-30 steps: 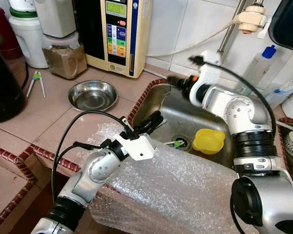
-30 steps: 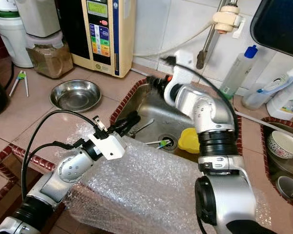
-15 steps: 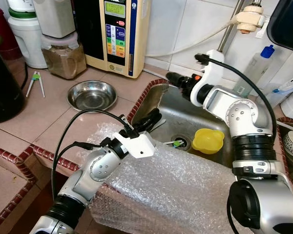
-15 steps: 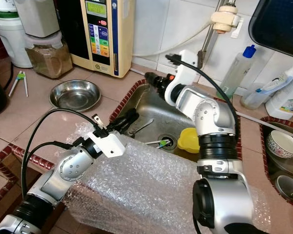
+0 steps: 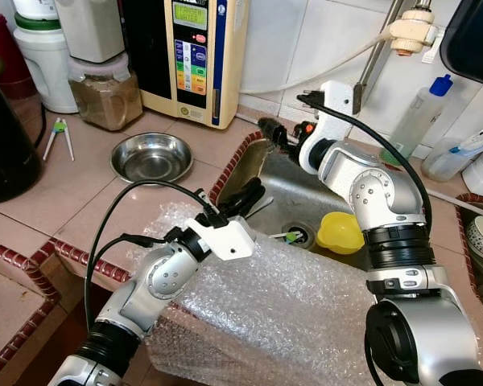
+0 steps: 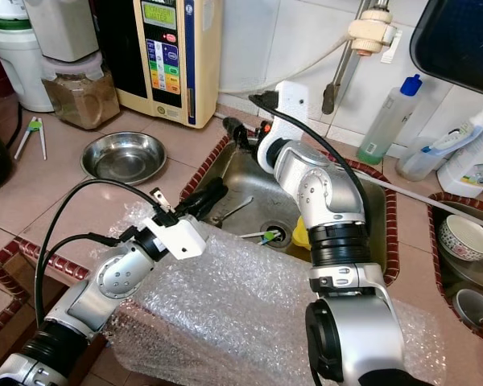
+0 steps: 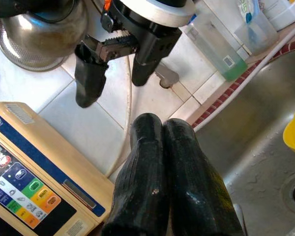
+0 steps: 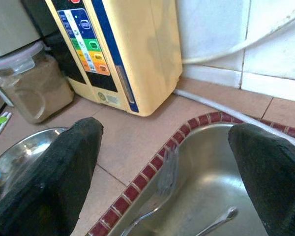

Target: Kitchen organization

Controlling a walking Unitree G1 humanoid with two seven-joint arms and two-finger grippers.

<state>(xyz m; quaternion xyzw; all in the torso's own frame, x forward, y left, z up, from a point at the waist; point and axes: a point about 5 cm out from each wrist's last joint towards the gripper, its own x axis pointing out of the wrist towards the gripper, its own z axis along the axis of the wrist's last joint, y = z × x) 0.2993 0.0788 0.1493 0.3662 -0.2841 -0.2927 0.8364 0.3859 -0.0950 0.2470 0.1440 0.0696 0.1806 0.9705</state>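
Sink: stainless steel sink basin (image 5: 322, 205) holds a yellow plastic bowl (image 5: 342, 232), a metal fork (image 8: 160, 194) and green-handled utensil (image 5: 290, 236); judged barely begun.
Right gripper (image 5: 275, 135): fingers spread wide, above sink's back-left rim.
Left gripper (image 5: 243, 197): fingers pressed together, empty, over sink's left edge, just past crinkly bubble wrap sheet (image 5: 298, 314).

Left arm was bent and reached forward, left gripper (image 5: 249, 195) with both fingers pressed together. Right arm was raised and folded at the elbow, wrist turned left; right gripper (image 5: 267, 129) had its fingers spread wide.
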